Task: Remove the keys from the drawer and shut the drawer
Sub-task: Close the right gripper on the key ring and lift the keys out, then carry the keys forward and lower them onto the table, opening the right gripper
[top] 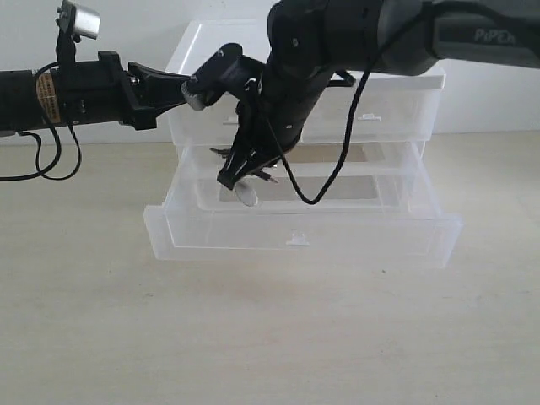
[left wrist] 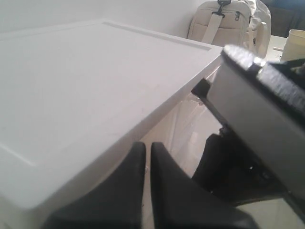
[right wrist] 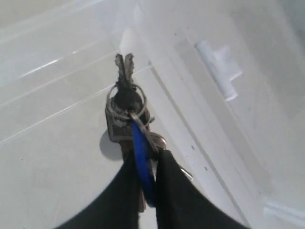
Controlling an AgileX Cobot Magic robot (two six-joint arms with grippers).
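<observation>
- Grey upper link of the right arm [top: 485,34]: pale lettering reading "PiPER", seen in the exterior view; the last letter is blurred.
- Yellowish paper label [top: 46,95] wrapped round the black left arm [top: 89,91]: dark print present, too small to read.
- Left wrist view: no legible text, number or sign.
- Right wrist view: no legible text, number or sign.
</observation>
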